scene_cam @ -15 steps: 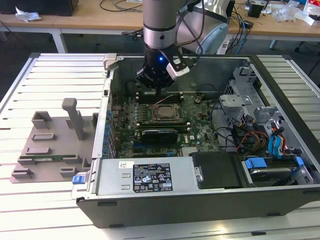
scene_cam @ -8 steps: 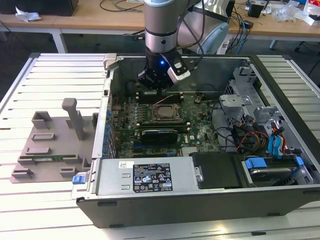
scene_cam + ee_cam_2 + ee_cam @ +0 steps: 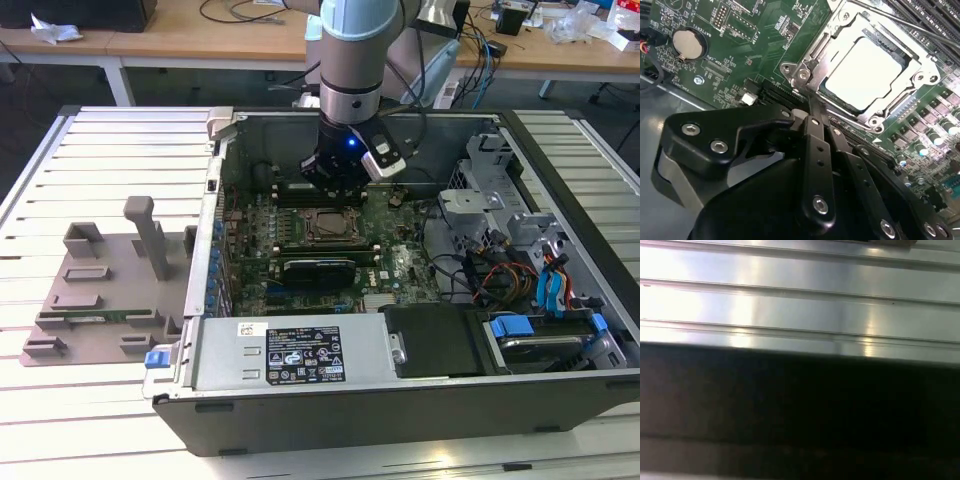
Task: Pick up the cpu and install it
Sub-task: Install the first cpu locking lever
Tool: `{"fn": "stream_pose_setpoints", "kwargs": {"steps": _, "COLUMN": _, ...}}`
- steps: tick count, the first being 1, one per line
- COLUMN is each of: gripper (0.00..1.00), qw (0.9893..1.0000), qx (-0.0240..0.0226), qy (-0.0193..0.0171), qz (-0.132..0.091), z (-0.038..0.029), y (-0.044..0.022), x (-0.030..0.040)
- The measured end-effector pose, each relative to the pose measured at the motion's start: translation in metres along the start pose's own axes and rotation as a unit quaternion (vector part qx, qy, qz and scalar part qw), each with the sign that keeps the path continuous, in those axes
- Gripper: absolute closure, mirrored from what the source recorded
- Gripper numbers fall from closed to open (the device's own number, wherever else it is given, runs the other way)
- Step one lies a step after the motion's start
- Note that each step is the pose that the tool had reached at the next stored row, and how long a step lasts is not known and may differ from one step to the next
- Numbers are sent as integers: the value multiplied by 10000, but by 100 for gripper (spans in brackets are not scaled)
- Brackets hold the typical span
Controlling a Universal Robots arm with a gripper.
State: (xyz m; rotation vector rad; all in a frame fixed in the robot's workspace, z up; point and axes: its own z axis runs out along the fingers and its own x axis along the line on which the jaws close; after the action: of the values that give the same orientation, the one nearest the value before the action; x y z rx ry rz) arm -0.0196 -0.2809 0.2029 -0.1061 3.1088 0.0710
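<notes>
In the second wrist view the gripper (image 3: 812, 107) sits closest, its black fingers (image 3: 816, 150) drawn together with nothing between them, the tips just beside the socket frame (image 3: 812, 70). Beyond them the cpu (image 3: 865, 75) lies flat in the socket, silvery top up, on the green motherboard (image 3: 755, 45). In the exterior view the arm (image 3: 352, 60) hangs over the open computer case (image 3: 400, 400), above the cpu (image 3: 329, 226).

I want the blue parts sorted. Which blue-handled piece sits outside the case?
The blue clip at the grey tray's corner; the other blue pieces sit inside the case.
</notes>
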Motion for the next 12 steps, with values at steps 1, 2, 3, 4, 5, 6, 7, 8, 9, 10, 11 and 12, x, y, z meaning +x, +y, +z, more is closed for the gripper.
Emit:
{"fn": "stream_pose_setpoints", "kwargs": {"steps": 1, "gripper": 89, "qw": 10000, "qx": 5, "qy": -1, "qz": 0, "z": 7, "y": -7, "x": -3}}
{"fn": "stream_pose_setpoints", "kwargs": {"steps": 2, "gripper": 89, "qw": 10000, "qx": -10, "qy": -7, "qz": -1, "z": 19, "y": -9, "x": -7}}
{"fn": "stream_pose_setpoints", "kwargs": {"steps": 3, "gripper": 89, "qw": 10000, "qx": -6, "qy": -3, "qz": -1, "z": 20, "y": -12, "x": -9}}
{"fn": "stream_pose_setpoints", "kwargs": {"steps": 4, "gripper": 89, "qw": 10000, "qx": -4, "qy": -2, "qz": -1, "z": 23, "y": -17, "x": -12}}
{"fn": "stream_pose_setpoints", "kwargs": {"steps": 5, "gripper": 89, "qw": 10000, "qx": -2, "qy": -2, "qz": 0, "z": 24, "y": -19, "x": -13}}
{"fn": "stream_pose_setpoints", "kwargs": {"steps": 6, "gripper": 89, "qw": 10000, "qx": -2, "qy": -2, "qz": 0, "z": 24, "y": -20, "x": -14}}
{"fn": "stream_pose_setpoints", "kwargs": {"steps": 7, "gripper": 89, "qw": 10000, "qx": -3, "qy": -1, "qz": 0, "z": 25, "y": -20, "x": -16}}
{"fn": "stream_pose_setpoints", "kwargs": {"steps": 8, "gripper": 89, "qw": 10000, "qx": -5, "qy": -2, "qz": 0, "z": 25, "y": -19, "x": -17}}
{"fn": "stream_pose_setpoints", "kwargs": {"steps": 9, "gripper": 89, "qw": 10000, "qx": -7, "qy": -3, "qz": -2, "z": 20, "y": -17, "x": -18}}
{"fn": "stream_pose_setpoints", "kwargs": {"steps": 10, "gripper": 89, "qw": 10000, "qx": -8, "qy": -5, "qz": -3, "z": -33, "y": -12, "x": -21}}
{"fn": "stream_pose_setpoints", "kwargs": {"steps": 11, "gripper": 89, "qw": 10000, "qx": -3, "qy": -3, "qz": -2, "z": -76, "y": -12, "x": -21}}
{"fn": "stream_pose_setpoints", "kwargs": {"steps": 12, "gripper": 89, "qw": 10000, "qx": 1, "qy": -3, "qz": -2, "z": -85, "y": -17, "x": -21}}
